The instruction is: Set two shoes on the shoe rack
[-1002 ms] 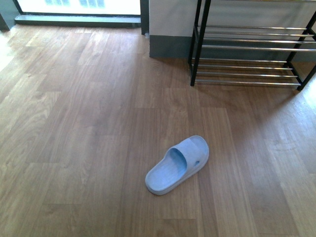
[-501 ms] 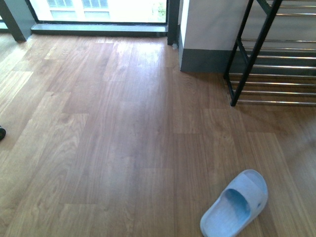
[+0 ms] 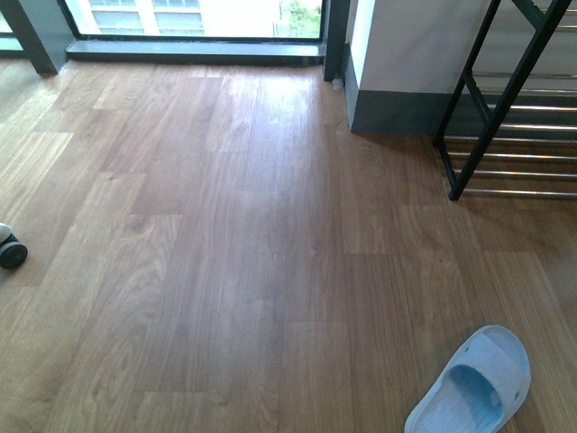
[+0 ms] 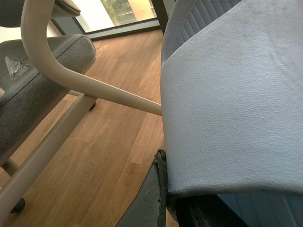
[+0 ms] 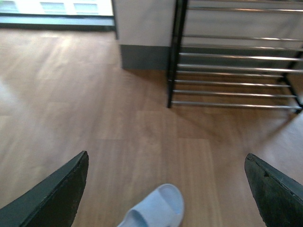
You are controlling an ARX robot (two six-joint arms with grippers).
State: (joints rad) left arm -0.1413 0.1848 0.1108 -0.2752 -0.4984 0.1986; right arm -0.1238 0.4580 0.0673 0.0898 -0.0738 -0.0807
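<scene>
One pale blue slide [image 3: 473, 386] lies on the wooden floor at the front view's lower right; the right wrist view shows the same slide [image 5: 157, 208] below my open right gripper [image 5: 168, 189], whose fingers [image 5: 61, 189] stand wide apart above it. A second pale blue slide [image 4: 232, 104] fills the left wrist view, clamped in my shut left gripper [image 4: 165, 198]. The shoe rack [image 3: 523, 117], black frame with chrome bars, stands at the far right against the wall, also the shoe rack [image 5: 232, 71] ahead of the right gripper. Neither arm appears in the front view.
A grey upholstered chair [image 4: 42, 80] with a cream frame stands close beside the left gripper. A small black caster [image 3: 13, 253] shows at the front view's left edge. A white wall corner [image 3: 406, 54] and a window [image 3: 198, 13] bound the far side.
The front view has swung left: the floor slide and the rack slid toward the right edge, and the caster came into view at the left.
</scene>
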